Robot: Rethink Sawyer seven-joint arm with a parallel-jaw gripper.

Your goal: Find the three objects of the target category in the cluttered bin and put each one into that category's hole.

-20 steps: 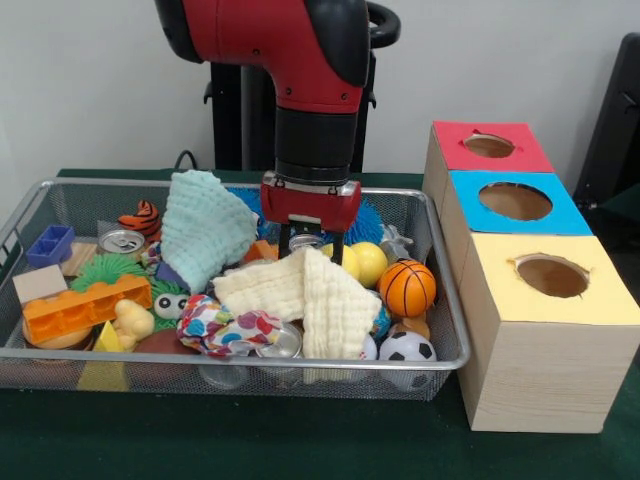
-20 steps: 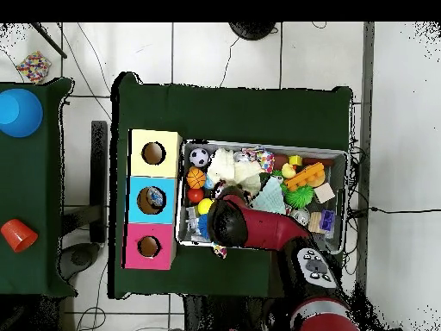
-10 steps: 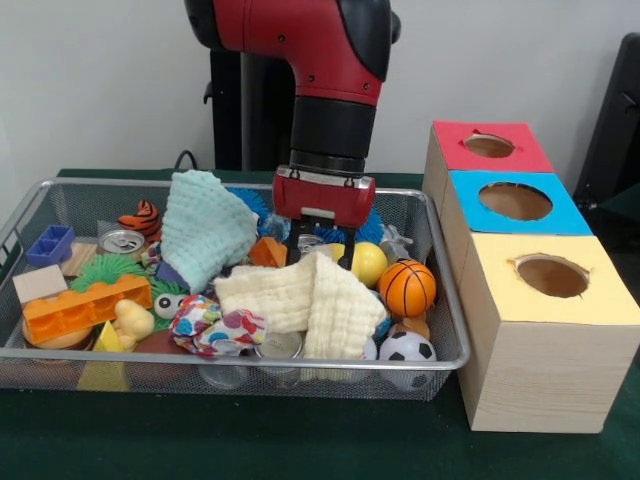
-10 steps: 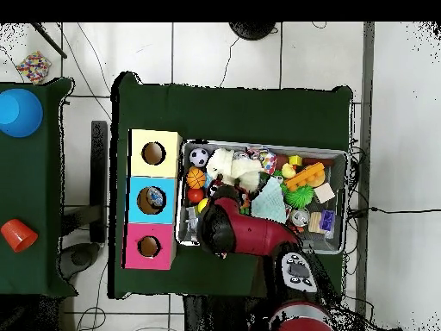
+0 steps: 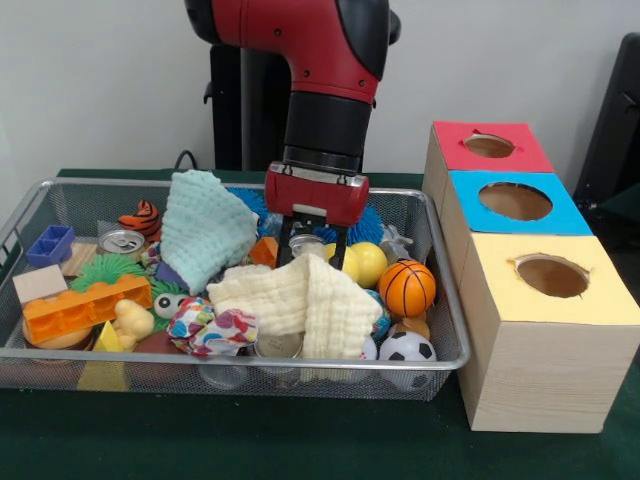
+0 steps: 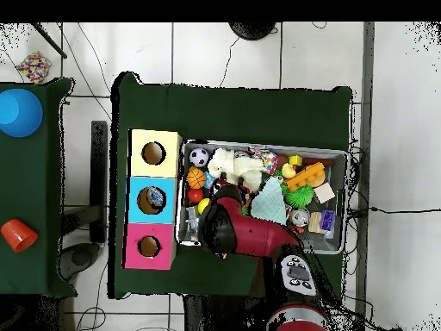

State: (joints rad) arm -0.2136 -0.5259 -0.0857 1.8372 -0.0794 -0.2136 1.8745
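Gripper (image 5: 314, 243) jaws spread, tips behind cream cloth (image 5: 296, 301) in wire bin (image 5: 452, 345); yellow ball (image 5: 367, 263) beside.

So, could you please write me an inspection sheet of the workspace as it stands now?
Surface: green table carrying a wire mesh bin and three boxes in a row.
Job's things: red box, blue box and yellow box, each with a round hole on top; target category cannot be told.
Clutter: cream cloth, mint cloth, basketball, soccer ball, yellow ball, orange brick, can.
Pincer: pincer low in the bin, fingers open, tips behind the cream cloth; nothing seen held.
Cables: cables on the tiled floor.
Surroundings: side table with blue bowl and red cup.
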